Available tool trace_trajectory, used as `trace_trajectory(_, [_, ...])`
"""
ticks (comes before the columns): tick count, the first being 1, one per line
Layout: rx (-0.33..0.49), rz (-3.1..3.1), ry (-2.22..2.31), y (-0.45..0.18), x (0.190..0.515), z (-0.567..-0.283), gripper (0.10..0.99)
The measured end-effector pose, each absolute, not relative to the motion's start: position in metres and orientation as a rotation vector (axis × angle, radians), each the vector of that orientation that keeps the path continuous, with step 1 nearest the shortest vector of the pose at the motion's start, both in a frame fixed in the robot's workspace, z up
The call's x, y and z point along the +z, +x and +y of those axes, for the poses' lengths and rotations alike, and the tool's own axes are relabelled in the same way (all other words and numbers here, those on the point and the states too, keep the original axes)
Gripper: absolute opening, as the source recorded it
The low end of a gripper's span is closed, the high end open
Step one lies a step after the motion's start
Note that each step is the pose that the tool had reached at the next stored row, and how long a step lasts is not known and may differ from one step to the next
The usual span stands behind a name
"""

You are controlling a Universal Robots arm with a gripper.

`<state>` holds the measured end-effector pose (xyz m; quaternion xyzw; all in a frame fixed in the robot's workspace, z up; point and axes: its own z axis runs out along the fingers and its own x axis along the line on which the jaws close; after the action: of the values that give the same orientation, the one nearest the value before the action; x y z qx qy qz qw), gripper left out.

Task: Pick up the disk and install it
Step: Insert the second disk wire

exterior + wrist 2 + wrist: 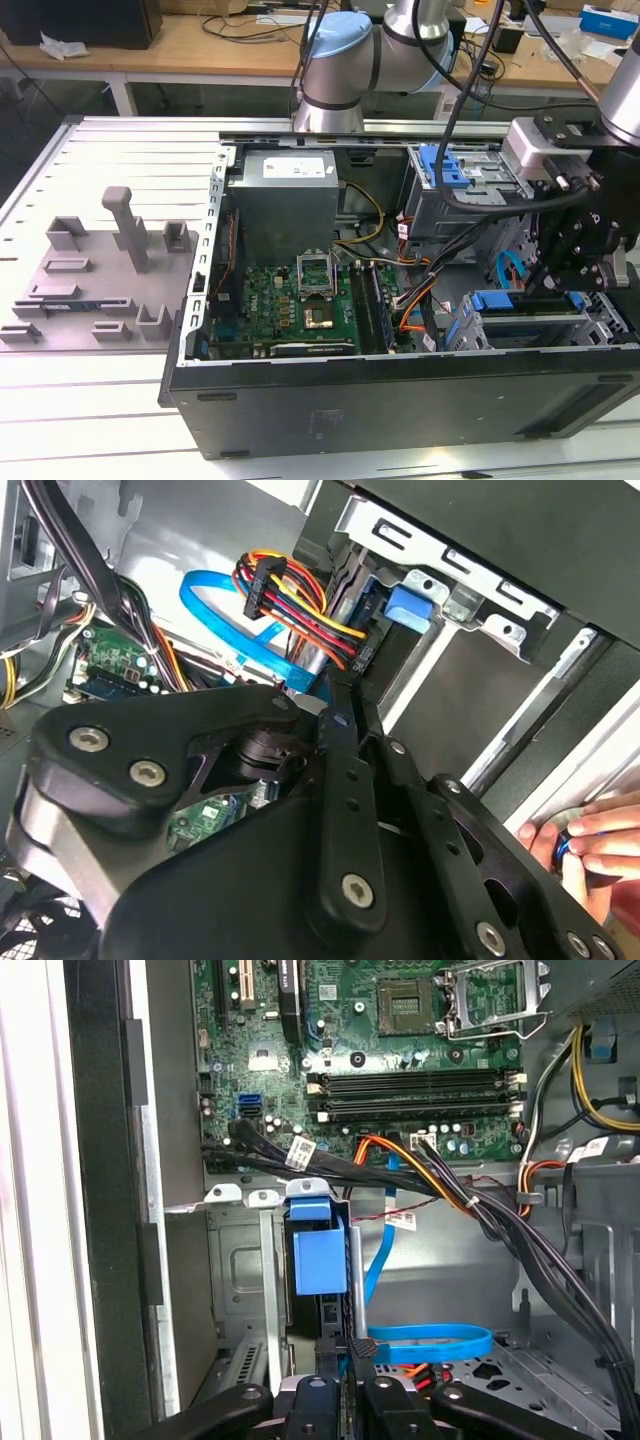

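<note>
The gripper (352, 1360) is seen narrowed on the disk (318, 1250), which is seated upright in the case's drive bay (520, 325), at 3 o'clock of the motherboard (290, 300).

My bench: slatted grey metal table (120, 150) | on it: open computer case (400, 410), grey fixture tray (90, 270)

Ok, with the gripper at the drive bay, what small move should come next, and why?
Probably opening the fingers to let go of the disk. In the first wrist view the disk stands edge-on between the bay's metal rails, with the gripper at its near end, so it seems slotted. Whether it is fully seated I cannot tell.
</note>
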<state>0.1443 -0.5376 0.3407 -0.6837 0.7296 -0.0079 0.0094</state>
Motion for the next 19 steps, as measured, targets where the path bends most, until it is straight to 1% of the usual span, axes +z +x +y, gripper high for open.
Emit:
trace_trajectory(4, [-0.023, 2.273, -2.139, 0.143, 0.336, -0.537, 0.173])
trace_trajectory(7, [-0.030, 2.276, -2.142, 0.141, 0.340, -0.538, 0.357])
trace_trajectory(12, [-0.042, 2.281, -2.147, 0.141, 0.360, -0.537, 0.357])
trace_trajectory(14, [-0.045, 2.282, -2.148, 0.141, 0.370, -0.537, 0.341])
trace_trajectory(16, [-0.050, 2.284, -2.150, 0.141, 0.384, -0.536, 0.212])
trace_trajectory(17, [-0.052, 2.285, -2.151, 0.141, 0.392, -0.536, 0.106])
trace_trajectory(19, [-0.053, 2.285, -2.151, 0.141, 0.393, -0.536, 0.106])
